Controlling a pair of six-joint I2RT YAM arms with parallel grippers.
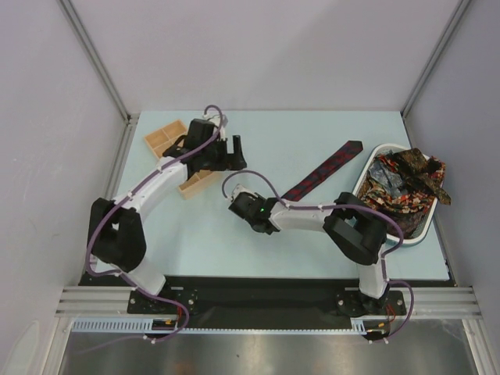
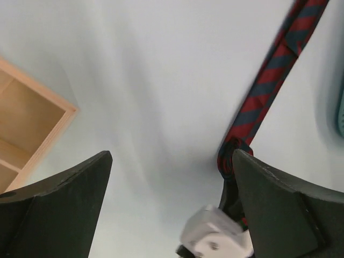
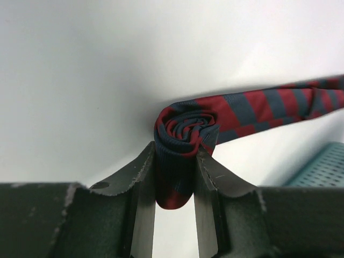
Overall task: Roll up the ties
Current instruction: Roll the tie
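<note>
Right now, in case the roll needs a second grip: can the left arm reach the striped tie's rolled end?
Probably yes: the open left tool faces the rolled end, nothing between; right tool pinches it.

Striped tie (image 3: 185,131): woven cloth, faint sheen. Tray (image 2: 32,115): pale wood, matt. Right claw (image 3: 176,156): dark plastic, scuffed.

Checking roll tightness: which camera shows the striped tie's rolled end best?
Right wrist: the rolled end sits close, spiral plain, held in the right pincer. Left wrist catches its edge only; top external shows just the unrolled tail.
</note>
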